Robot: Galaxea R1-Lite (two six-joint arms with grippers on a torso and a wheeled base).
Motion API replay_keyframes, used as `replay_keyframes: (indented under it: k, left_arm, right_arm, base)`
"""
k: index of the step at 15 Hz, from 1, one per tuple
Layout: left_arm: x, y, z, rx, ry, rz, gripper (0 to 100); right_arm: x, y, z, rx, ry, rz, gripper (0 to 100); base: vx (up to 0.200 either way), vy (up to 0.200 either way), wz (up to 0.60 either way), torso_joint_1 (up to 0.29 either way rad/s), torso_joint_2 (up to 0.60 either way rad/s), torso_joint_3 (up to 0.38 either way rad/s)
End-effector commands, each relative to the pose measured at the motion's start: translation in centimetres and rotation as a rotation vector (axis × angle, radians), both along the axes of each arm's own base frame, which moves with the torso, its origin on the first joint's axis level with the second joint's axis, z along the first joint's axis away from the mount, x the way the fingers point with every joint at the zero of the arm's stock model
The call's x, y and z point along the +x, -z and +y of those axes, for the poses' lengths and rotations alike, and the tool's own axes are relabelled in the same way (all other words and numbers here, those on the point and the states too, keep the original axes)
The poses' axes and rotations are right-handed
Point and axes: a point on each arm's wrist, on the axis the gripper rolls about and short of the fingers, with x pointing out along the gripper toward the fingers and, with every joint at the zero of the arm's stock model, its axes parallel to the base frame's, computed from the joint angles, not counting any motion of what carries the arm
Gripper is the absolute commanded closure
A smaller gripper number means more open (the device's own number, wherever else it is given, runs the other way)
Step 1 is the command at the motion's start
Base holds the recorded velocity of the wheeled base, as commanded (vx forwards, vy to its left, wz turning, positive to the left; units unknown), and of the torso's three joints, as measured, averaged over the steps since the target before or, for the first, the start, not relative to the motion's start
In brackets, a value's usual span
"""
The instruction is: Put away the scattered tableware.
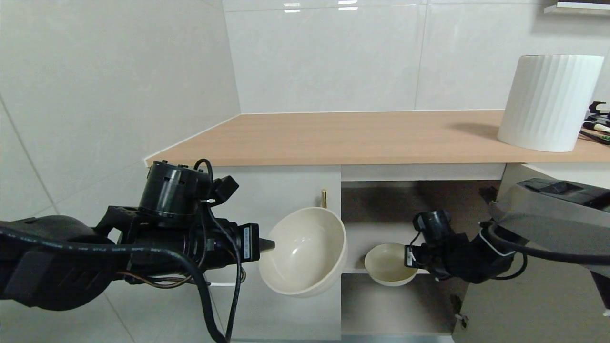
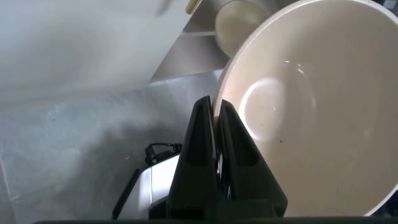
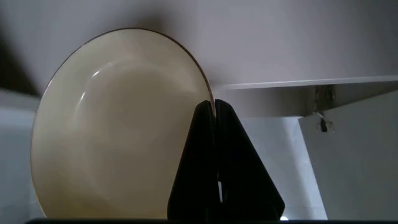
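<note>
My left gripper (image 1: 268, 245) is shut on the rim of a large cream bowl (image 1: 305, 251), held tilted in the air in front of the closed left cabinet door (image 1: 281, 190). The left wrist view has that bowl (image 2: 311, 106) pinched between the black fingers (image 2: 202, 134). My right gripper (image 1: 411, 256) is shut on the rim of a smaller cream bowl (image 1: 388, 263), just over the middle shelf (image 1: 381, 233) of the open cabinet. In the right wrist view this bowl (image 3: 118, 118) sits clamped by the fingers (image 3: 214, 134).
A wooden countertop (image 1: 357, 136) runs above the cabinet. A tall white ribbed container (image 1: 550, 102) stands on it at the right, with dark utensils (image 1: 598, 126) beside it. The open cabinet door (image 1: 538, 228) hangs at the right. A gold knob (image 1: 323, 197) sits on the closed door.
</note>
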Motion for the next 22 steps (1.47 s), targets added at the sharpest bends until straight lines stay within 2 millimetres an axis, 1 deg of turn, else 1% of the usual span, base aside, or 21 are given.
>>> replay_keyframes:
  k: [1, 2, 3, 4, 5, 6, 7, 8, 10, 12, 22]
  left_arm:
    - [0.0, 0.1, -0.1, 0.003, 0.002, 0.004, 100]
    - [0.0, 0.1, -0.1, 0.003, 0.002, 0.004, 100]
    - [0.0, 0.1, -0.1, 0.002, 0.002, 0.002, 100]
    - [0.0, 0.1, -0.1, 0.002, 0.002, 0.002, 100]
    - [0.0, 0.2, -0.1, 0.003, 0.002, 0.005, 100]
    - [0.1, 0.1, -0.1, 0.003, 0.002, 0.004, 100]
    - [0.1, 0.3, -0.2, 0.005, 0.002, 0.008, 100]
    - [0.2, 0.3, -0.2, 0.006, 0.001, 0.009, 100]
    - [0.2, 0.3, -0.2, 0.005, 0.001, 0.007, 100]
    - [0.2, 0.3, -0.2, 0.005, 0.001, 0.007, 100]
    - [0.1, 0.2, -0.4, 0.001, 0.007, -0.004, 100]
  right_arm:
    - [1.5, 2.6, -0.8, -0.020, 0.037, 0.030, 100]
    - [2.3, 2.6, -1.7, -0.027, 0.068, 0.035, 100]
    - [2.7, 2.7, -1.9, -0.030, 0.075, 0.040, 100]
    - [2.9, 2.8, -1.8, -0.030, 0.077, 0.041, 100]
    - [3.6, 3.4, -2.0, -0.041, 0.094, 0.035, 100]
    - [3.6, 3.4, -2.1, -0.042, 0.097, 0.033, 100]
    - [4.3, 3.9, -2.2, -0.057, 0.119, 0.022, 100]
    - [4.7, 4.0, -2.6, -0.061, 0.135, 0.018, 100]
    - [5.3, 4.3, -2.8, -0.065, 0.144, 0.022, 100]
    - [6.3, 4.2, -2.6, -0.086, 0.177, -0.012, 100]
    - [7.9, 4.0, -2.5, -0.076, 0.197, -0.036, 100]
  base:
    - [0.000, 0.000, 0.00, 0.000, 0.00, 0.000]
    - [0.000, 0.000, 0.00, 0.000, 0.00, 0.000]
    - [0.000, 0.000, 0.00, 0.000, 0.00, 0.000]
    - [0.000, 0.000, 0.00, 0.000, 0.00, 0.000]
    - [0.000, 0.000, 0.00, 0.000, 0.00, 0.000]
    - [0.000, 0.000, 0.00, 0.000, 0.00, 0.000]
    - [0.000, 0.000, 0.00, 0.000, 0.00, 0.000]
    - [0.000, 0.000, 0.00, 0.000, 0.00, 0.000]
    - [0.000, 0.000, 0.00, 0.000, 0.00, 0.000]
    - [0.000, 0.000, 0.00, 0.000, 0.00, 0.000]
    - [0.000, 0.000, 0.00, 0.000, 0.00, 0.000]
